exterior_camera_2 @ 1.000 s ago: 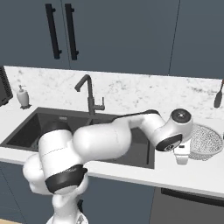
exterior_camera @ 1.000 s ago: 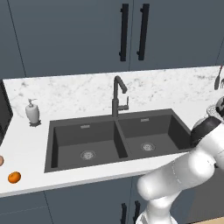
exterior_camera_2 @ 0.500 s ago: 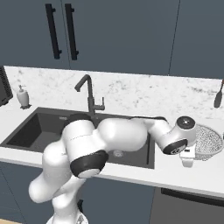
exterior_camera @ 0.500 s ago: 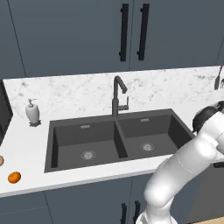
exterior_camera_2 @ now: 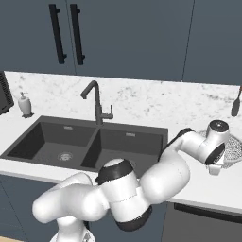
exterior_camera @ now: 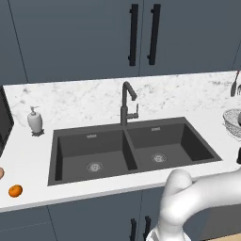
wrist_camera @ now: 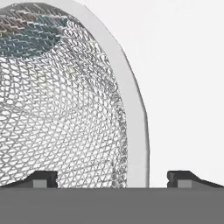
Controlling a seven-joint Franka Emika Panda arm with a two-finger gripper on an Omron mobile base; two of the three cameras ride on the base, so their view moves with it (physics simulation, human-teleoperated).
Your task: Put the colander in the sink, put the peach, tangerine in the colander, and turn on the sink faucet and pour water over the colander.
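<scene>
**Gripper over colander rim, fruit at far end of counter**

Gripper (wrist_camera: 113, 178) sat low over the colander (wrist_camera: 57, 100), jaws spread wide. One fingertip showed over the mesh inside the bowl, the other over bare counter outside, with the pale rim running between them. Neither fingertip touched the rim as far as the hand view showed. Nothing was held.

In the right base view the hand (exterior_camera_2: 215, 151) was at the near-left edge of the colander (exterior_camera_2: 232, 150), which stood on the white marble counter (exterior_camera_2: 142, 101) right of the sink (exterior_camera_2: 90, 144), well apart from it. The left base view had the colander (exterior_camera: 232, 121) at the right frame edge.

Both sink basins were dark grey, with a round drain in each. The sink faucet (exterior_camera: 127, 102) stood behind the divider between the basins. No water was visible.

The tangerine (exterior_camera: 15, 190) lay on the counter's near-left end, left of the sink. The peach (exterior_camera: 1, 173) was just beyond it, cut off by the frame edge.

A white soap dispenser (exterior_camera: 34, 119) stood at the back left. A dark utensil (exterior_camera_2: 236, 104) hung at the far right wall. The cabinets (exterior_camera: 141, 35) above had black bar handles.

No brands, labels or writing could be read anywhere.
</scene>
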